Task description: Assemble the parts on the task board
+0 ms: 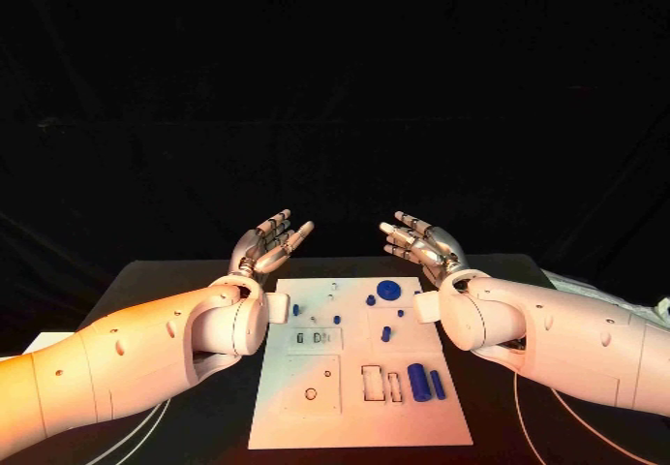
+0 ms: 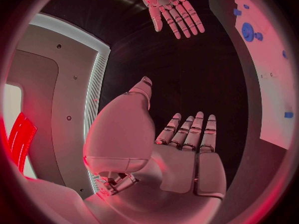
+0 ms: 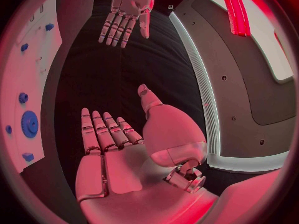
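Note:
The white task board (image 1: 350, 417) lies in the middle of the black table. On it sit a round blue disc (image 1: 389, 289), several small blue pieces such as one (image 1: 385, 333) near the centre, and two blue cylinders (image 1: 423, 381) at its right. My left hand (image 1: 269, 241) is raised beyond the board's far left corner, palm inward, fingers spread, holding nothing. My right hand (image 1: 420, 242) mirrors it beyond the far right corner, also empty. In the left wrist view my left hand (image 2: 187, 149) is flat and the right hand (image 2: 171, 7) faces it; the right wrist view shows my right hand (image 3: 109, 139) and the left hand (image 3: 127, 10).
The board (image 2: 271, 74) edge with the blue disc (image 2: 248, 31) shows in the left wrist view, and the board (image 3: 25, 79) with the disc (image 3: 29, 123) in the right wrist view. Thin cables (image 1: 537, 426) lie on the table beside the board. Black backdrop stands behind.

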You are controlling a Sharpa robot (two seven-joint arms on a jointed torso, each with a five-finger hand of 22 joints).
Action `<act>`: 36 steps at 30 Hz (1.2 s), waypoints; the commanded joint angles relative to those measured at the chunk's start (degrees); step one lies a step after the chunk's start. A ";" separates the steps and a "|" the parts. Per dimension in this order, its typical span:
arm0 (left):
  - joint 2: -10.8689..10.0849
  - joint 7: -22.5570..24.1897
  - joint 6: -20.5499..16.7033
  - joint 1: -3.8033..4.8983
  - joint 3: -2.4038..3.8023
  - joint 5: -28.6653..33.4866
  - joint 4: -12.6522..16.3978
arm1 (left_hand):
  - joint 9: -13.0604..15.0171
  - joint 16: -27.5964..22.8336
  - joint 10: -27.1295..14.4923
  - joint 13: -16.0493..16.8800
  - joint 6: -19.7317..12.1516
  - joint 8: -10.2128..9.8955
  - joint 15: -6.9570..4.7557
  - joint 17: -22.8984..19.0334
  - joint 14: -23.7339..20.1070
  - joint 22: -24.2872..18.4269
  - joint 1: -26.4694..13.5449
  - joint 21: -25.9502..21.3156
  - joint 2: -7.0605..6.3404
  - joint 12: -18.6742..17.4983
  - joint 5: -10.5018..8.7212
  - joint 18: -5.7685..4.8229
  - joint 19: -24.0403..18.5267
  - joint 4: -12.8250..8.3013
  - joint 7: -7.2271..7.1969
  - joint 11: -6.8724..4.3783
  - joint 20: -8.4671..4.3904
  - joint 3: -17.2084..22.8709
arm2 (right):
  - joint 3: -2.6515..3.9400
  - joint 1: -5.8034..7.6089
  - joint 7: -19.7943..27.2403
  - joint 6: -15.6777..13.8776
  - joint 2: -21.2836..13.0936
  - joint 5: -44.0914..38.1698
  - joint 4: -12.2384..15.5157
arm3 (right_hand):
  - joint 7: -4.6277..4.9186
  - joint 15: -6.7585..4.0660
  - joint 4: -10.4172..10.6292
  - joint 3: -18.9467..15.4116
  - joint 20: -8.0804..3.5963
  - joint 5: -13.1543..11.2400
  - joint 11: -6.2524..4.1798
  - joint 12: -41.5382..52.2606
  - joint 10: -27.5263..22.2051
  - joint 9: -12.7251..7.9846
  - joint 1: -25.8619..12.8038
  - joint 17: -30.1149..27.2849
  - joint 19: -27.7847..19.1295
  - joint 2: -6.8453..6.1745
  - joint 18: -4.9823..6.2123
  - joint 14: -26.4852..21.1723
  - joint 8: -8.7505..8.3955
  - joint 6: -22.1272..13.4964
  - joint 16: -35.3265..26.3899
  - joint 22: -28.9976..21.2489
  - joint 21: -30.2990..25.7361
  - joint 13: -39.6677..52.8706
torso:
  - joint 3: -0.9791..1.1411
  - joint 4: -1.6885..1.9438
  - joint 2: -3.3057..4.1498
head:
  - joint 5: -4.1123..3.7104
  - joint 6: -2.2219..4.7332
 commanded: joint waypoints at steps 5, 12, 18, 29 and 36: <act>0.11 1.41 3.97 0.11 0.02 -1.42 -0.07 | 0.43 2.07 6.15 0.59 4.31 0.94 1.14 1.17 8.89 0.81 3.86 1.44 0.93 1.09 0.36 1.11 4.89 0.69 7.03 1.76 1.02 0.95 | -0.71 1.35 -5.01 18.18 1.30 -8.04 -2.90 | 7.85 -1.88 -4.45 2.13 0.46 0.31 -1.15 2.19 20.59 1.29 8.08 1.43 16.66 0.61 4.09 23.02 1.83 15.83 2.70 2.25 5.28 1.32 | -0.01 -0.01 -0.01 | 0.00 -0.01; 0.11 1.41 3.97 0.11 0.02 -1.42 -0.07 | 1.73 7.51 30.00 1.93 21.24 3.78 -1.45 3.13 29.12 3.73 5.46 8.21 3.70 4.34 0.08 3.49 28.41 -1.48 6.29 0.25 0.67 1.17 | -0.97 1.80 -5.89 21.32 1.70 -9.30 -3.85 | 5.60 -5.07 -7.53 3.83 -0.76 1.34 -3.95 3.78 33.88 2.09 9.60 1.56 25.57 -0.45 6.25 34.88 3.48 33.17 4.82 3.24 9.63 1.45 | -0.01 -0.01 -0.01 | 0.00 -0.01; -3.66 2.79 7.73 -0.11 0.04 -5.09 2.11 | 2.15 10.26 40.62 2.20 33.07 5.60 -4.64 5.09 40.07 4.41 5.70 11.10 4.91 5.93 0.00 4.25 38.75 -3.77 4.93 -2.13 -1.75 -0.10 | -0.80 3.03 -5.83 9.45 -1.74 -32.86 -5.51 | 4.83 -6.69 -9.21 6.04 -2.64 1.20 -5.21 3.01 38.14 1.97 9.22 1.57 29.72 -1.09 6.20 40.03 2.73 37.66 4.80 3.30 11.43 1.40 | -0.29 0.44 2.38 | -1.19 0.09; -7.29 1.20 8.62 -0.04 0.35 -6.06 7.94 | 1.96 10.30 46.73 2.47 37.67 5.06 -6.65 8.59 46.38 3.91 5.87 11.08 5.81 4.92 0.01 4.25 44.85 -5.84 3.64 -3.81 -3.78 -1.32 | -0.15 4.51 -12.17 7.95 -3.26 -49.37 -5.64 | 3.26 -10.31 -9.28 10.15 -6.96 1.24 -7.34 1.94 45.04 2.04 10.84 3.02 37.34 -4.22 5.91 50.55 2.25 42.19 6.48 6.77 19.21 1.51 | -0.56 0.59 5.32 | -1.58 1.20; -9.19 0.19 9.74 0.02 0.68 -6.11 11.83 | 1.94 10.19 47.05 2.45 37.91 4.79 -6.78 9.11 46.83 3.82 5.88 10.97 5.82 4.56 0.00 4.23 45.38 -6.08 3.58 -3.89 -3.93 -1.48 | 0.47 5.23 -20.87 10.43 -3.38 -66.59 -5.25 | 2.12 -13.16 -9.13 9.91 -9.95 1.68 -9.12 1.54 47.53 1.99 10.56 6.97 43.20 -7.11 5.95 61.05 2.02 43.41 11.65 12.25 28.99 1.54 | -0.80 1.22 7.12 | -2.05 2.02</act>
